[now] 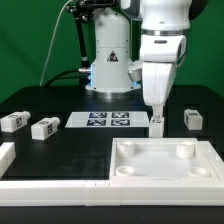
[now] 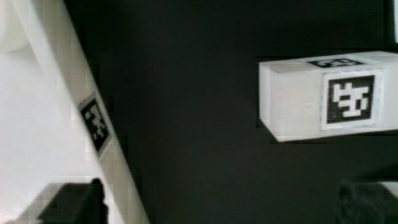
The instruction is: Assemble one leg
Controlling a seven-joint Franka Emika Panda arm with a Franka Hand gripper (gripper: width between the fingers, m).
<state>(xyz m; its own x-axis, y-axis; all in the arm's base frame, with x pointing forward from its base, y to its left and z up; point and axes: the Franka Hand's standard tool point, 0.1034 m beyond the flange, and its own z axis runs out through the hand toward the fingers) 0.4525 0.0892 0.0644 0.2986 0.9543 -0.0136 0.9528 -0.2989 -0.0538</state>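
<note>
- Exterior view: places the end effector straight above the leg, lying on its side on the desk, just beside the marker board.
- Wrist view: shows fingers spread wide, holding nothing, with the leg apart, offset toward one finger.

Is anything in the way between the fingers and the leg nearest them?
Nothing visible. In the wrist view only bare black table lies between the open fingers and the leg. The marker board lies off to one side, apart from the leg.
</note>
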